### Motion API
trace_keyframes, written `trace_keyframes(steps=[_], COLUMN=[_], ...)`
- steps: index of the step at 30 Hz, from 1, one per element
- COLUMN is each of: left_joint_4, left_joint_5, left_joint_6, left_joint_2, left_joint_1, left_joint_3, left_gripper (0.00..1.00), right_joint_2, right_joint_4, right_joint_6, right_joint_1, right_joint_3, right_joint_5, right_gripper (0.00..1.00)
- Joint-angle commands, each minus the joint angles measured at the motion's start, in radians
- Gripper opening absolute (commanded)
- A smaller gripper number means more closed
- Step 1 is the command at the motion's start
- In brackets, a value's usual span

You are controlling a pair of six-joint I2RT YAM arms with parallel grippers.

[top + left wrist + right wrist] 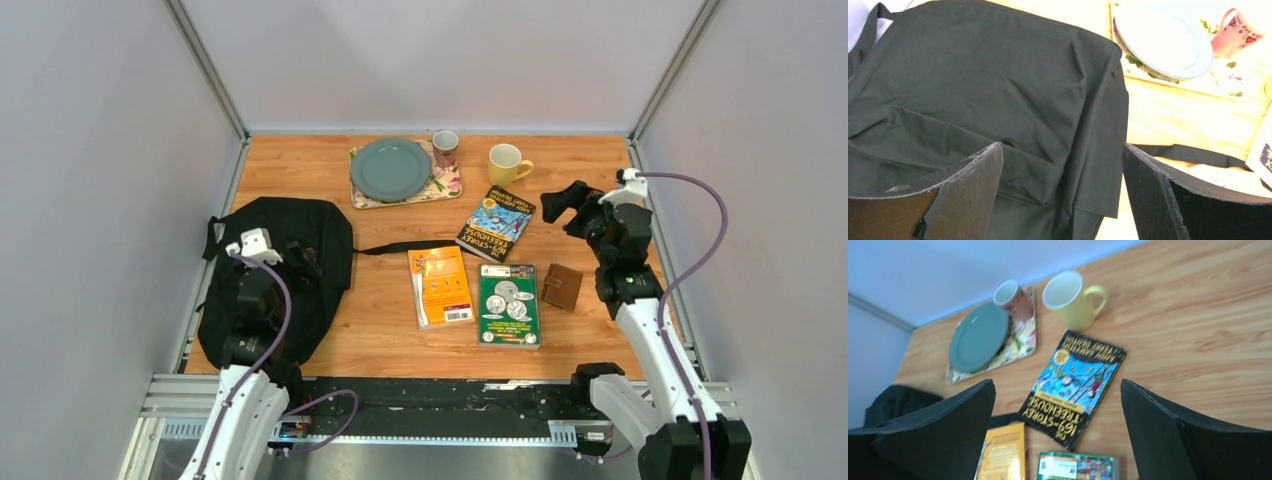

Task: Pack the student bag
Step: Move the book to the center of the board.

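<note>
The student bag (315, 235), a large black fabric backpack, lies flat at the table's left side, with one strap (395, 247) trailing right. My left gripper (290, 262) hovers over it, open and empty. The left wrist view shows the bag's creased cloth (973, 75) under and between the spread fingers of my left gripper (1062, 146). Three books lie mid-table: a blue one (497, 223), an orange one (440, 285) and a green one (508, 305). My right gripper (553, 207) hangs open above the table, right of the blue book (1075, 377), which shows between its fingers.
A small brown wallet (563, 286) lies right of the green book. At the back stand a grey-green plate (390, 168) on a floral tray (447, 186), a pink mug (445, 148) and a yellow mug (506, 163). Grey walls enclose the table on three sides.
</note>
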Motion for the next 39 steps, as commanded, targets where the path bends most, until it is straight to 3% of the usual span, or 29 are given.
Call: trace_keyframes(steps=[1, 4, 6, 9, 16, 18, 22, 33, 39], left_joint_4=[-0.183, -0.321, -0.378, -0.395, -0.403, -0.4, -0.437, -0.446, -0.447], left_joint_5=[-0.034, 0.061, 0.143, 0.203, 0.203, 0.223, 0.173, 0.064, 0.07], left_joint_6=[-0.037, -0.031, 0.074, 0.146, 0.156, 0.151, 0.139, 0.147, 0.144], left_joint_2=[0.047, 0.073, 0.082, 0.074, 0.047, 0.044, 0.057, 0.021, 0.025], left_joint_1=[0.005, 0.005, 0.005, 0.005, 0.005, 0.003, 0.005, 0.005, 0.005], left_joint_3=[0.135, 0.247, 0.296, 0.259, 0.184, 0.167, 0.184, 0.181, 0.18], left_gripper=[0.95, 0.95, 0.95, 0.99, 0.99, 0.99, 0.99, 0.98, 0.98], right_joint_2=[0.107, 0.137, 0.163, 0.25, 0.427, 0.53, 0.656, 1.021, 1.085], right_joint_4=[-0.073, -0.075, -0.059, -0.172, -0.189, -0.266, -0.207, -0.234, -0.274], right_joint_6=[0.123, 0.122, 0.065, 0.051, 0.079, 0.138, 0.217, 0.352, 0.393], right_joint_1=[0.013, 0.129, 0.216, 0.332, 0.587, 0.616, 0.711, 0.98, 0.968], right_joint_3=[0.049, 0.025, 0.023, 0.114, 0.275, 0.382, 0.439, 0.64, 0.594], right_joint_5=[-0.301, -0.236, -0.161, -0.066, 0.146, 0.16, 0.148, 0.176, 0.206], right_gripper=[1.0, 1.0, 1.0, 1.0, 1.0, 1.0, 1.0, 0.98, 0.99])
